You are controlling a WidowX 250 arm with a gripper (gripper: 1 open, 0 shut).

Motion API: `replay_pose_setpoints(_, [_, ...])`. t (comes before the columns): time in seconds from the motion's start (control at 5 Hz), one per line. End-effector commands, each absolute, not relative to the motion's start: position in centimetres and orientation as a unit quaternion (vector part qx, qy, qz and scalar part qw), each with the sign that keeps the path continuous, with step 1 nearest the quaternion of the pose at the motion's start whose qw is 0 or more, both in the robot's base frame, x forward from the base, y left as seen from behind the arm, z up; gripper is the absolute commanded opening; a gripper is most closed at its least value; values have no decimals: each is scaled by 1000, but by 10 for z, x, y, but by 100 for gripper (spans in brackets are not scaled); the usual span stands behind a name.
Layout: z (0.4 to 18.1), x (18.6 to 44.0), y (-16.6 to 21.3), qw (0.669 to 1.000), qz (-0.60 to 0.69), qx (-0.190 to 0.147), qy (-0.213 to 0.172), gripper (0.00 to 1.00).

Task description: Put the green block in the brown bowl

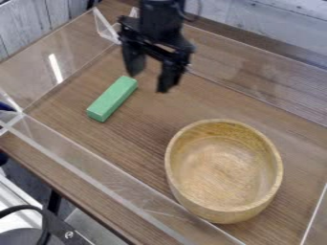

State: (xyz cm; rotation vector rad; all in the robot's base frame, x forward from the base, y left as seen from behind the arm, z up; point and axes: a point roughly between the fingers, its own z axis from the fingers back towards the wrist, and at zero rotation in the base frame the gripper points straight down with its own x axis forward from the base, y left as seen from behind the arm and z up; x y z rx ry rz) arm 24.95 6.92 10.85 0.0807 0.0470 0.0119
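The green block (113, 99) lies flat on the wooden table at the left, its long side running diagonally. My gripper (148, 78) hangs open just up and right of the block, fingers pointing down with nothing between them. The brown bowl (225, 168) sits empty at the lower right, well apart from both the block and the gripper.
Clear acrylic walls (76, 163) fence the work area along the front and left. A clear bracket (113, 29) stands at the back left corner. The table's front edge drops off at the lower left.
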Motion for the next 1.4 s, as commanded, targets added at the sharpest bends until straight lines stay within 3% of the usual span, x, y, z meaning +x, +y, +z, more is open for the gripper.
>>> replay_pose_setpoints(0.0, [107,259,95,998,2,69,-10,100])
replay_pose_setpoints(0.2, [94,264,107,996,2,89,-18,100])
replay_pose_setpoints(0.6, [94,275,141,994,14,104,-17,100])
replay_pose_setpoints(1.0, [89,272,145,996,0,93,-5,100])
replay_pose_setpoints(1.2, [94,271,143,996,12,88,2,100])
